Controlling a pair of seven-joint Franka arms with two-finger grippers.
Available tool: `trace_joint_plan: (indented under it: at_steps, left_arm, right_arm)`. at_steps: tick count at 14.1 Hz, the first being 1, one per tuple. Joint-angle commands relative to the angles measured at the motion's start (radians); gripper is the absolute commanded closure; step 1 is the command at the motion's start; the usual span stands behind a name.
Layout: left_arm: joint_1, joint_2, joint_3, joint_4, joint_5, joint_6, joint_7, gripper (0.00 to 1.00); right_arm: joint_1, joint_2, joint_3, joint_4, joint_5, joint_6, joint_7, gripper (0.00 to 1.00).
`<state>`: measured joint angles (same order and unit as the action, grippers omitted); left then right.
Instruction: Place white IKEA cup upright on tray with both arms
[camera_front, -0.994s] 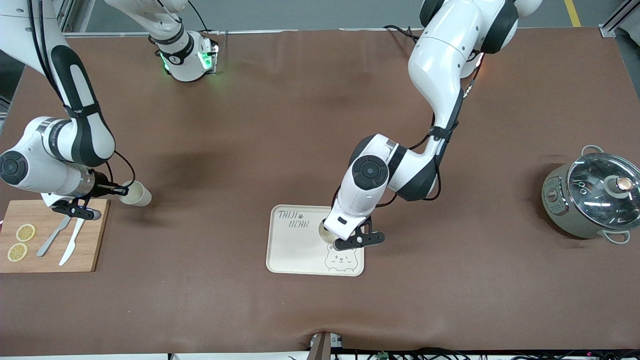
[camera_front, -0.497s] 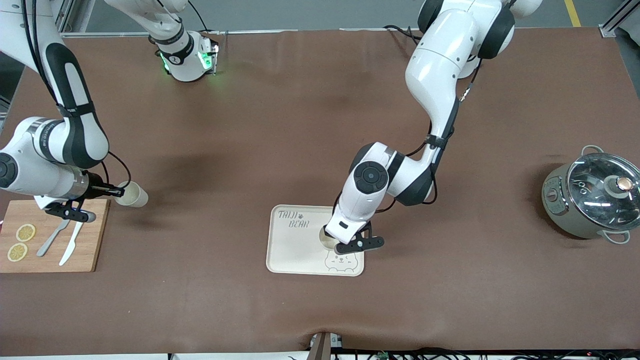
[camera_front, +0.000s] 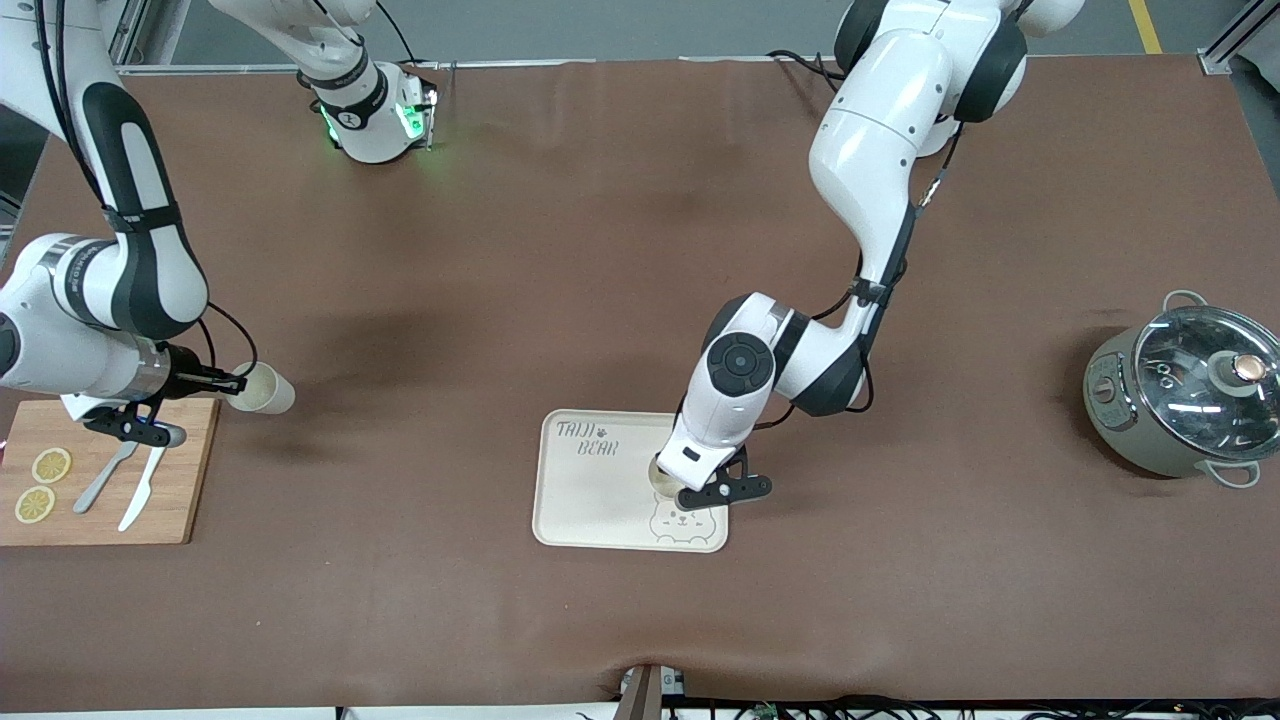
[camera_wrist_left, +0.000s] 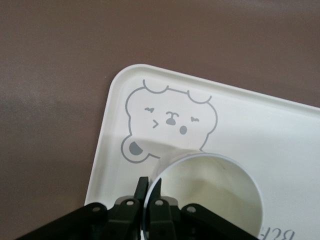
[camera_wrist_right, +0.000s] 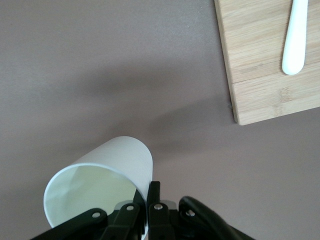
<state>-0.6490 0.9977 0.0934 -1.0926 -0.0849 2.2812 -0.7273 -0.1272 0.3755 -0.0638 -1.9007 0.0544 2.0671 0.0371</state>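
A cream tray (camera_front: 590, 500) with a bear drawing lies near the table's middle. Over it, beside the bear, my left gripper (camera_front: 668, 480) is shut on the rim of an upright white cup (camera_front: 659, 477). In the left wrist view one finger is inside the cup (camera_wrist_left: 210, 195) and one outside, with the left gripper (camera_wrist_left: 150, 182) over the tray (camera_wrist_left: 260, 120). My right gripper (camera_front: 238, 384) is shut on the rim of a second white cup (camera_front: 268, 390), tilted on its side beside the cutting board. The right wrist view shows that cup (camera_wrist_right: 100, 182) pinched by the right gripper (camera_wrist_right: 148, 189).
A wooden cutting board (camera_front: 170, 500) with lemon slices (camera_front: 50, 465), a knife and another utensil lies at the right arm's end, with its corner (camera_wrist_right: 265, 60) in the right wrist view. A pot with a glass lid (camera_front: 1185, 395) stands at the left arm's end.
My left gripper has carried its cup a little nearer the bear drawing. The right arm has risen slightly, cup still pinched.
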Motion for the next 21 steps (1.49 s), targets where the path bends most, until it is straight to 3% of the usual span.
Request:
trace_joint_plan:
  at_steps: [1, 8, 10, 11, 19, 21]
  left_arm:
    - [0.0, -0.005, 0.002, -0.029, 0.024, 0.041, 0.003, 1.0]
    - [0.002, -0.005, 0.002, -0.041, 0.025, 0.066, 0.005, 1.0]
    - [0.003, -0.004, 0.002, -0.041, 0.03, 0.075, 0.006, 0.07]
    - [0.003, -0.004, 0.002, -0.041, 0.031, 0.081, 0.005, 0.0]
    - [0.029, -0.05, 0.002, -0.035, 0.031, 0.069, -0.001, 0.0]
    - [0.038, -0.089, 0.002, -0.036, 0.031, 0.002, 0.017, 0.0]
  right_arm:
    - [-0.009, 0.01, 0.012, 0.037, 0.015, -0.035, 0.01, 1.0]
    - [0.006, 0.01, 0.015, 0.069, 0.015, -0.081, 0.014, 1.0]
    - [0.029, 0.008, 0.013, 0.092, 0.015, -0.105, 0.014, 1.0]
    - [0.035, 0.008, 0.015, 0.106, 0.016, -0.128, 0.021, 1.0]
    - [0.143, 0.033, 0.015, 0.183, 0.047, -0.139, 0.253, 1.0]
    - [0.159, 0.034, 0.015, 0.187, 0.047, -0.137, 0.265, 1.0]
